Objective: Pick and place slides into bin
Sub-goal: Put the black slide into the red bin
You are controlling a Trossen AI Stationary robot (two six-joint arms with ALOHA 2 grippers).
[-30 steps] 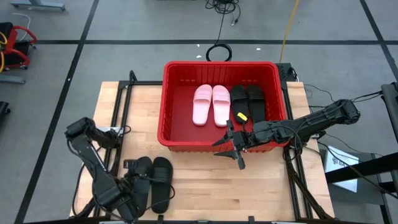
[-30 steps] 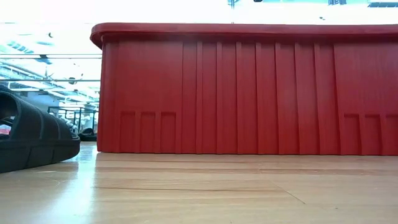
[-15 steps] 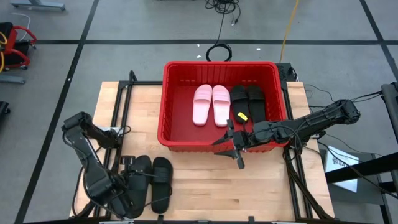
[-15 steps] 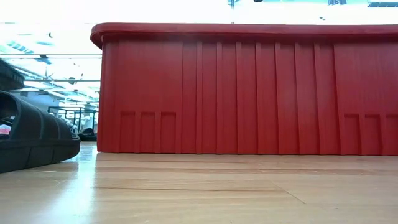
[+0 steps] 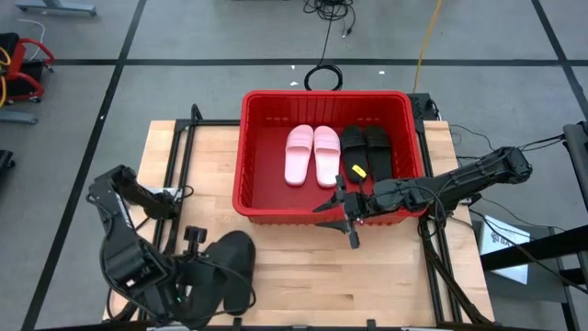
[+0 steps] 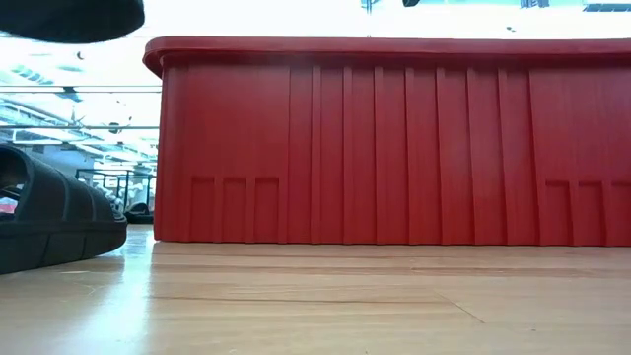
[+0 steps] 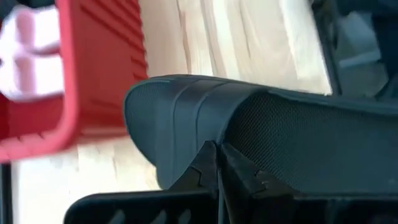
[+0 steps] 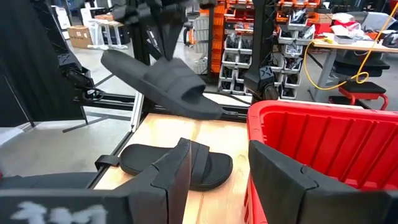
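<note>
Your left tool [image 5: 188,276] is clamped tight on a black slide [image 8: 158,81], holding it tilted in the air above the near left of the counter [image 5: 303,276]; from above, the arm covers much of that slide. A second black slide [image 8: 177,163] lies flat on the counter below. Your right tool [image 5: 342,216] hangs at the bin's [image 5: 246,147] near wall, fingers well apart, gripping nothing. Inside the bin you have two pink slides [image 5: 312,154] and two black slides [image 5: 366,147] side by side. The low view crops the lifted slide to a dark edge.
</note>
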